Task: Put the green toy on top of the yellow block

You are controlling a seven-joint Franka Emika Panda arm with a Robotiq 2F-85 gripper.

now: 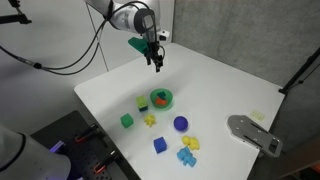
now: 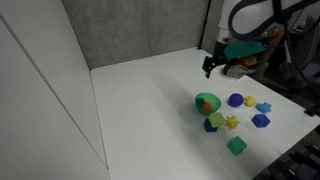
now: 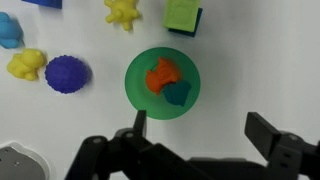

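The green toy (image 3: 179, 95), a dark teal-green chunky piece, lies in the round light-green bowl (image 3: 140, 95) beside an orange piece (image 3: 160, 74). The bowl shows in both exterior views (image 1: 167, 102) (image 2: 200, 99). A yellowish-green cube (image 3: 181, 14) with a dark piece against it lies just past the bowl and also shows in an exterior view (image 1: 141, 102). It is the nearest match to the yellow block, and I see no plainer yellow cube. My gripper (image 3: 200, 130) is open and empty. It hangs above the table behind the bowl (image 1: 155, 60) (image 2: 210, 68).
Near the bowl lie a purple ball (image 3: 66, 73), a yellow star-like piece (image 3: 122, 12), a pale yellow piece (image 3: 27, 65), a light blue piece (image 3: 9, 29), a bright green cube (image 1: 127, 121) and a blue cube (image 1: 159, 145). A grey device (image 1: 250, 133) sits by the table edge.
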